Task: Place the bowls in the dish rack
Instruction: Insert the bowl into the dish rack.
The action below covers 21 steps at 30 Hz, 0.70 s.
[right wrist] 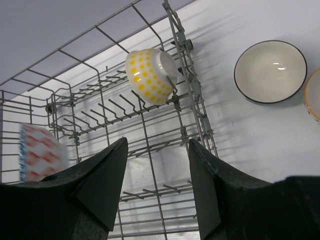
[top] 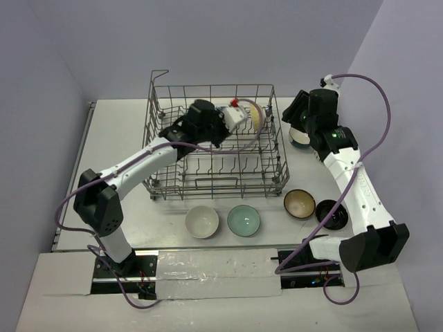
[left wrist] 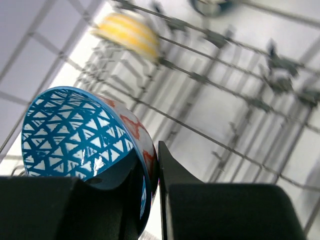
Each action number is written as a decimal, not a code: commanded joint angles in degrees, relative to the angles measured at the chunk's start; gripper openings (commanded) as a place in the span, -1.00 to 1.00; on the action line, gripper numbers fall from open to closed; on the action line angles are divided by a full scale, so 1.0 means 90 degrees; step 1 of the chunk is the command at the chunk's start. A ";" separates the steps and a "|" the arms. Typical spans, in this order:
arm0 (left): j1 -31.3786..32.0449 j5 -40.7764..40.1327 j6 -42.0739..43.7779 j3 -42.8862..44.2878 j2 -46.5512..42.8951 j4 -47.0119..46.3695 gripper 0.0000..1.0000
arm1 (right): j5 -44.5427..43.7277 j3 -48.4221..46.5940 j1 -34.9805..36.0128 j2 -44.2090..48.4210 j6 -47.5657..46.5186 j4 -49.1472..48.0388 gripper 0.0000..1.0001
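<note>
Your left gripper (left wrist: 152, 167) reaches from the left over the dish rack (top: 216, 86), which stands at the far middle of the table (top: 118, 128); its fingers are clamped on the rim of the patterned bowl (left wrist: 75, 135), one finger inside and one outside the wall. That bowl is held tilted on edge above the rack's tines, towards the far side; it is white triangles on blue inside and red pattern on white outside, and whether it touches any wire you cannot tell from these views. Just to its right, in the rack's far right corner, the yellow-dotted bowl (right wrist: 150, 75) lies tipped on its side among the tines, leaning against the rack's right wall. Further right, outside that wall, your right gripper (right wrist: 157, 145) hangs with its jaws apart and nothing between them; it is near the rack's far right corner and above the table. Beneath and beside it the dark-rimmed bowl (right wrist: 270, 71) sits upright on the table, just outside the rack; an orange-rimmed bowl (right wrist: 315, 95) shows only as a sliver at the edge of the right wrist view. Along the near side of the rack, upright on the table from left to right: the cream bowl (top: 202, 221); the pale green bowl (top: 244, 221) just beside it; the tan bowl (top: 300, 203); the black bowl (top: 332, 213), partly under your right arm.
</note>
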State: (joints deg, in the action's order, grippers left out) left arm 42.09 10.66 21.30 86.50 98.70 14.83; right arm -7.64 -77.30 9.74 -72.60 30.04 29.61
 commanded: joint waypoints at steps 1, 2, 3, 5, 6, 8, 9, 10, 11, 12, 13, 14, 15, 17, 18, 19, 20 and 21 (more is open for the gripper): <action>-0.0417 0.0339 -0.1231 0.0534 -0.0527 -0.1001 -1.00 | -0.0157 0.0180 -0.0037 0.0283 -0.0125 -0.0252 0.19; -0.0515 0.0456 -0.1804 0.0642 -0.0498 -0.1071 -1.00 | -0.0167 0.0229 -0.0037 0.0303 -0.0106 -0.0252 0.20; -0.0719 0.0737 -0.2119 0.0740 -0.0449 -0.1159 -0.99 | -0.0167 0.0258 -0.0037 0.0312 -0.0096 -0.0262 0.20; -0.0877 0.1051 -0.3092 0.0945 -0.0283 -0.1519 -1.00 | -0.0108 0.0307 -0.0037 0.0332 -0.0096 -0.0301 0.20; -0.0897 0.1226 -0.3379 0.0946 -0.0234 -0.1743 -1.00 | -0.0089 0.0317 -0.0037 0.0332 -0.0086 -0.0321 0.20; -0.0994 0.1549 -0.4391 0.0868 -0.0068 -0.2608 -1.00 | -0.0011 0.0337 -0.0056 0.0303 -0.0096 -0.0360 0.20; -0.1033 0.1773 -0.4756 0.0800 0.0010 -0.2963 -0.99 | -0.0001 0.0317 -0.0037 0.0264 -0.0086 -0.0350 0.21; -0.1072 0.2026 -0.5146 0.0751 0.0165 -0.3256 -1.00 | 0.0009 0.0317 -0.0037 0.0244 -0.0086 -0.0321 0.20; -0.1092 0.2087 -0.5865 0.0731 0.0244 -0.3810 -0.99 | 0.0019 0.0298 -0.0047 0.0234 -0.0096 -0.0311 0.20; -0.1121 0.2136 -0.6182 0.0702 0.0332 -0.4077 -1.00 | 0.0009 0.0307 -0.0037 0.0215 -0.0096 -0.0301 0.20; -0.1121 0.2165 -0.6485 0.0634 0.0497 -0.4340 -1.00 | 0.0028 0.0307 -0.0047 0.0205 -0.0096 -0.0292 0.20; -0.1131 0.2156 -0.7039 0.0594 0.0576 -0.4594 -0.99 | 0.0019 0.0327 -0.0047 0.0205 -0.0106 -0.0291 0.20; -0.1122 0.2117 -0.7286 0.0517 0.0712 -0.4955 -1.00 | 0.0009 0.0327 -0.0047 0.0215 -0.0106 -0.0291 0.20; -0.1121 0.2049 -0.7910 0.0361 0.0821 -0.5434 -1.00 | -0.0001 0.0337 -0.0066 0.0205 -0.0115 -0.0291 0.20; -0.1131 0.2000 -0.8068 0.0263 0.0869 -0.5640 -1.00 | 0.0019 0.0337 -0.0066 0.0205 -0.0106 -0.0282 0.20; -0.1122 0.1971 -0.8205 0.0078 0.0937 -0.6096 -1.00 | 0.0028 0.0337 -0.0066 0.0205 -0.0115 -0.0282 0.20; -0.1141 0.1816 -0.8448 -0.0001 0.0958 -0.6275 -0.99 | 0.0038 0.0346 -0.0076 0.0205 -0.0125 -0.0282 0.20; -0.1141 0.1688 -0.8528 -0.0127 0.0977 -0.6441 -1.00 | 0.0038 0.0356 -0.0076 0.0205 -0.0125 -0.0272 0.20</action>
State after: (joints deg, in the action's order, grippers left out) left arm 32.25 27.03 -45.45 86.70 107.87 -28.16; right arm -7.31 -74.43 9.69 -70.96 29.87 29.15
